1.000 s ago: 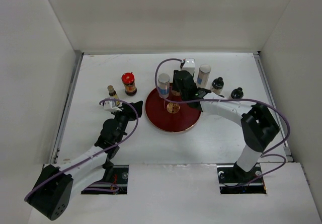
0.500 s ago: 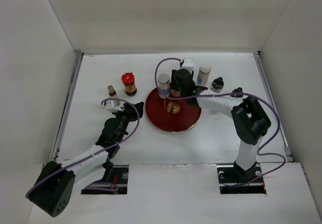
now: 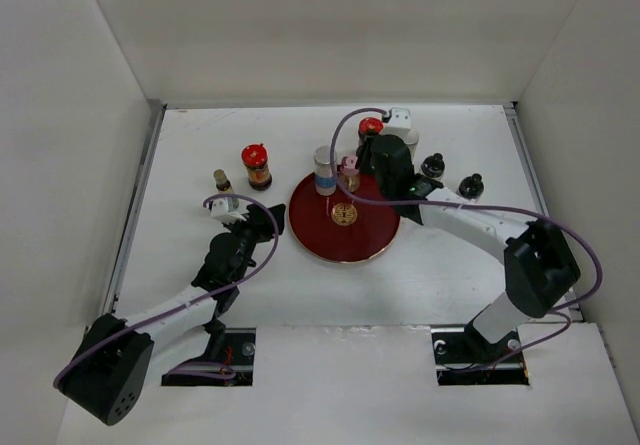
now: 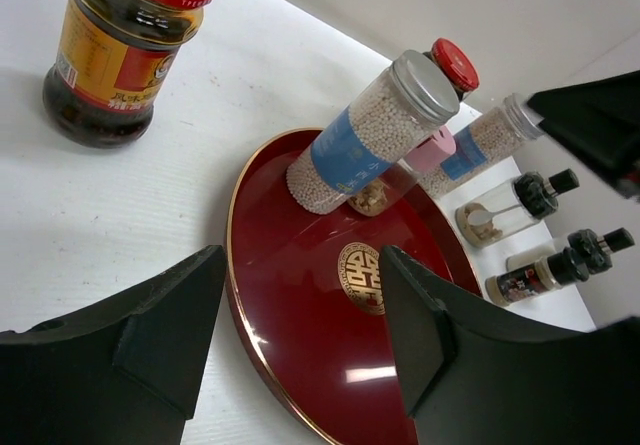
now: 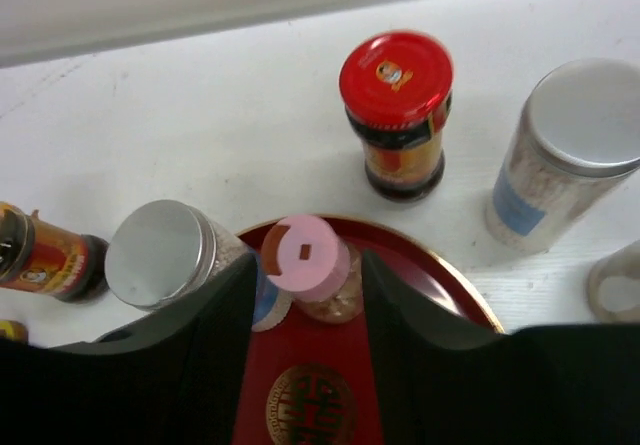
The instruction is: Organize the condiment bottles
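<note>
A silver-capped blue-labelled bottle (image 3: 324,170) and a pink-capped bottle (image 3: 350,172) stand at the far edge of the dark red plate (image 3: 345,235). My right gripper (image 3: 362,168) is open over the pink-capped bottle (image 5: 305,255), with a finger on each side and a gap to both. One red-lidded jar (image 3: 256,165) stands left of the plate, another (image 3: 371,128) behind it. My left gripper (image 3: 268,215) is open and empty at the plate's left rim (image 4: 240,265).
Two black-capped bottles (image 3: 432,165) (image 3: 470,185) stand right of the plate. A second silver-capped cylinder (image 5: 575,145) stands beside the far red-lidded jar (image 5: 395,105). A small brown bottle (image 3: 222,180) stands at the far left. White walls enclose the table.
My right gripper has drawn back to the right and away from the plate's middle. The pink-capped bottle and the far red-lidded jar now show. The left arm has barely moved.
</note>
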You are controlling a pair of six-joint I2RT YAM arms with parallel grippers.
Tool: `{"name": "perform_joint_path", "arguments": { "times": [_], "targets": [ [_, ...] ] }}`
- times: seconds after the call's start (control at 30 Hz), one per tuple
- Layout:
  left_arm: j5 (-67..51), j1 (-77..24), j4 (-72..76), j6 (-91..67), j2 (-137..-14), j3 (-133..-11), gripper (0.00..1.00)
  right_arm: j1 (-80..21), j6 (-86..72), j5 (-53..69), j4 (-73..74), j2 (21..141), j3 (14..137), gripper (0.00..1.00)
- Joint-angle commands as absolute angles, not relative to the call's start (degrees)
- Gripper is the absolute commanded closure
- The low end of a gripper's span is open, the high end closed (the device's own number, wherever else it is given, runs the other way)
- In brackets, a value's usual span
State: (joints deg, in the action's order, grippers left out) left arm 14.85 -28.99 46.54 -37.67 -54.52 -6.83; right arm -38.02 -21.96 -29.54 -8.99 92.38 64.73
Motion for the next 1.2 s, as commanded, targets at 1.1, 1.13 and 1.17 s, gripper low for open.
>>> {"name": "perform_joint_path", "arguments": {
  "times": [1.1,1.13,1.17],
  "targets": [
    [14.1,-28.3,48.7,-37.4,-55.5,-8.5,0.38,-27.3,-14.2,-23.9,-3.7,116.0,91.8,0.1],
    [14.1,-28.3,48.7,-37.4,-55.2,-8.5,0.38,-27.2,-14.2,-23.8,-4.0,116.5,92.1,0.11],
    [14.1,-28.3,48.7,-37.4,-55.1,-8.4,0.38,-27.2,-14.2,-23.6,-4.0,117.0,92.6,0.12]
  ]
}}
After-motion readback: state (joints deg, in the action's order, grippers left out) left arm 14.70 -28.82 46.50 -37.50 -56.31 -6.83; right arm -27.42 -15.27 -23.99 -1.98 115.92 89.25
